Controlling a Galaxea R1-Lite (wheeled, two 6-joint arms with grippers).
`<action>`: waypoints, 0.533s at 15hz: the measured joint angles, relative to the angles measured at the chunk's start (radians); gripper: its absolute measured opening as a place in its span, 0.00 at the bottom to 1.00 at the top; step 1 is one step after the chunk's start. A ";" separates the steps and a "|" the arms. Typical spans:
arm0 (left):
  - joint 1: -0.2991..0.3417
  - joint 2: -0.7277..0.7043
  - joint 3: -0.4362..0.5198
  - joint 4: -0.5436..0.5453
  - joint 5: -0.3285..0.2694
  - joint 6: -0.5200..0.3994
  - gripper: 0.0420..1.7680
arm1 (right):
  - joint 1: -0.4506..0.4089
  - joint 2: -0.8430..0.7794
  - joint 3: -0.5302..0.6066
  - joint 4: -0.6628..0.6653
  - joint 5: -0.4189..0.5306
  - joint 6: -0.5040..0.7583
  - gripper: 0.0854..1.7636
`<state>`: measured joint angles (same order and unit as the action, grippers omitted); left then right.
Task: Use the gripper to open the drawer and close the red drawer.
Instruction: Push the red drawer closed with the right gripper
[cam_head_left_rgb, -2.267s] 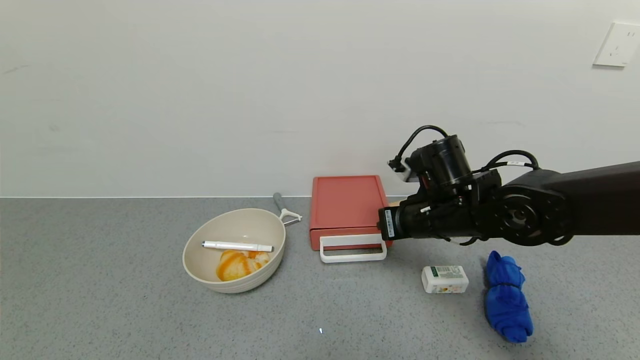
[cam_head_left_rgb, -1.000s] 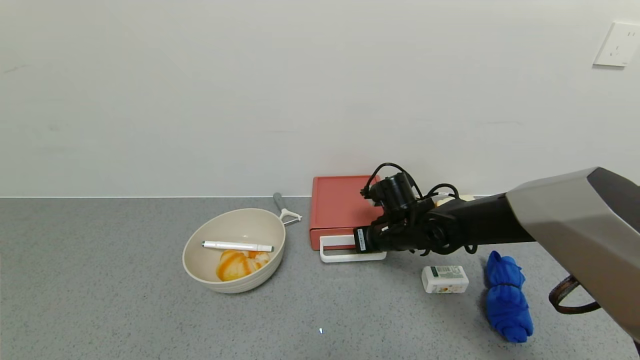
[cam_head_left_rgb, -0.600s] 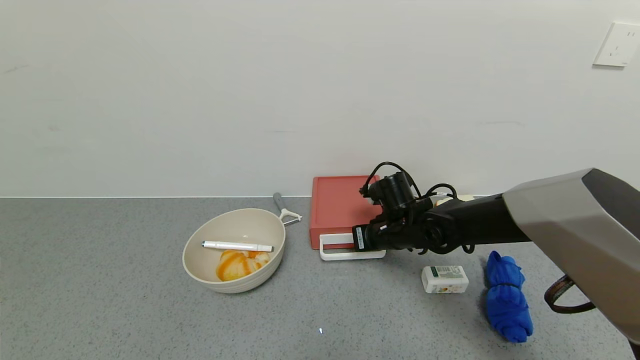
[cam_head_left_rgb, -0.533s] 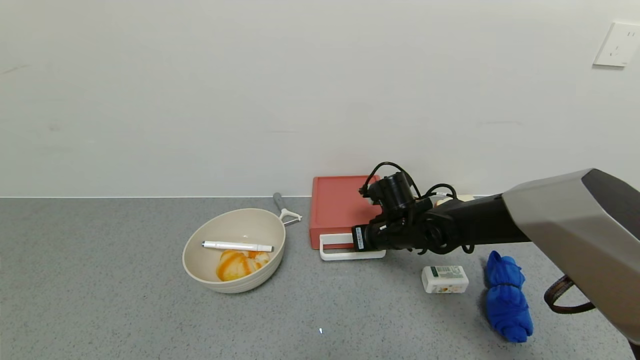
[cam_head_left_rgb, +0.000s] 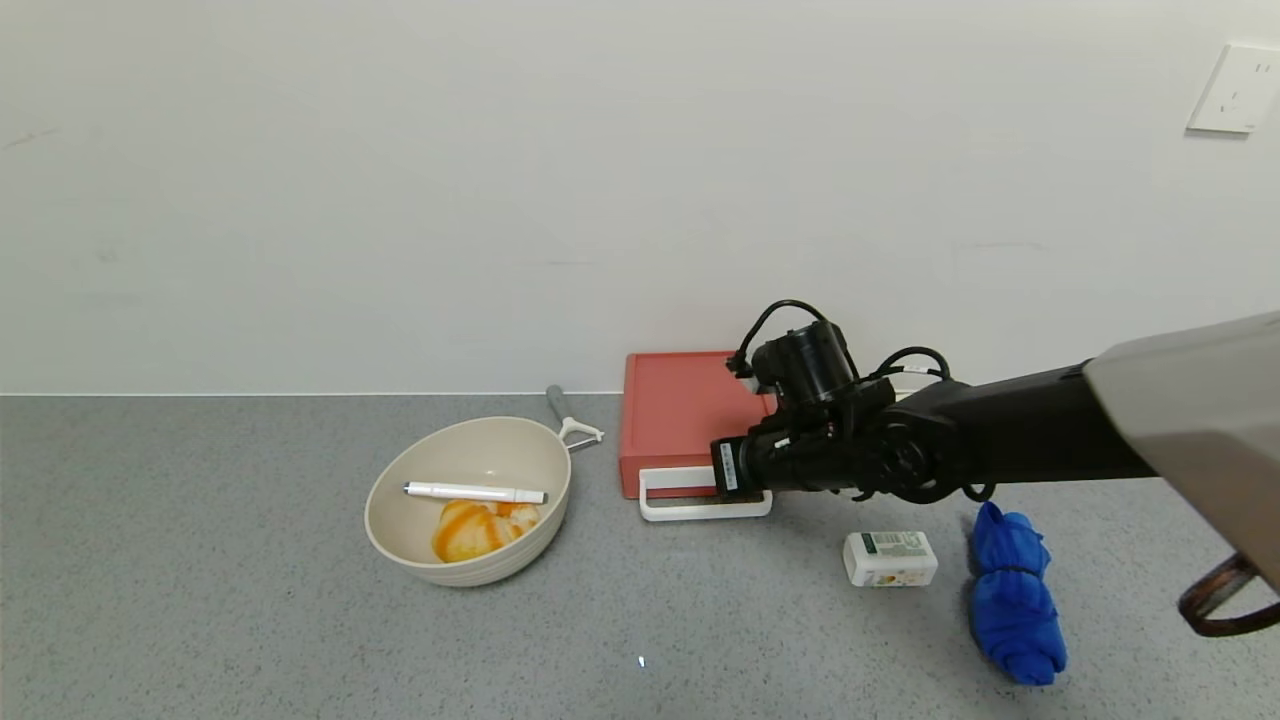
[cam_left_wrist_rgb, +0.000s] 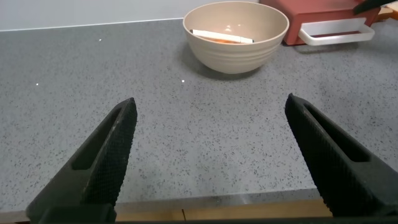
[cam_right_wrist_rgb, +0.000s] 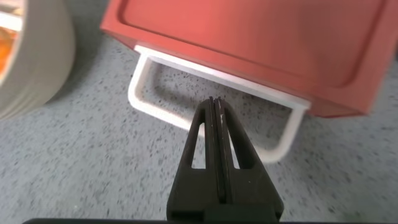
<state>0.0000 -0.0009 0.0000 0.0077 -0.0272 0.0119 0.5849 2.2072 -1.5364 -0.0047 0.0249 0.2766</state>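
R gripper (cam_right_wrist_rgb: 216, 109) clenched, fingers pressed flat together w/ nothing between them. In the right wrist view its tip sits over the opening of the white loop handle (cam_right_wrist_rgb: 163, 107), above the grey counter (cam_right_wrist_rgb: 87, 168) showing through the loop; can't tell if tip touches the handle. In head view the R gripper (cam_head_left_rgb: 728, 468) is at the handle's right end, black-and-grey arm reaching in from the right.

Red drawer (cam_head_left_rgb: 680, 415) is at the back of the counter, close to the wall, handle (cam_head_left_rgb: 700, 508) facing the robot. Tray looks pushed in, front about flush w/ the box.

Left of the drawer: cream bowl (cam_head_left_rgb: 530, 465) holding a white pen (cam_head_left_rgb: 474, 492) across it & an orange-and-white item (cam_head_left_rgb: 475, 527) under the pen. Peeler w/ grey grip (cam_head_left_rgb: 566, 414) lies behind the bowl, between bowl & drawer.

Right of the drawer, nearer the robot: small white soap-like packet (cam_head_left_rgb: 889, 557), then a rolled blue cloth (cam_head_left_rgb: 1014, 596) just beside it. White wall plate (cam_head_left_rgb: 1233, 89) high on the wall, far right.

L gripper (cam_left_wrist_rgb: 214, 158) spread wide apart, holding nothing, high over the counter's near edge, well apart from the bowl (cam_left_wrist_rgb: 236, 45) & drawer (cam_left_wrist_rgb: 314, 18) seen ahead of it.
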 joint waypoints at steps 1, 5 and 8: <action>0.000 0.000 0.000 0.000 0.000 0.000 0.97 | 0.000 -0.039 0.028 0.000 0.001 -0.015 0.02; 0.000 0.000 0.000 0.000 0.000 0.000 0.97 | -0.039 -0.229 0.170 -0.005 0.019 -0.106 0.02; 0.000 0.000 0.000 0.000 0.000 0.000 0.97 | -0.124 -0.369 0.281 -0.006 0.088 -0.175 0.02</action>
<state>0.0000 -0.0009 0.0000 0.0077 -0.0272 0.0119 0.4609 1.8385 -1.2551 -0.0109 0.1126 0.1019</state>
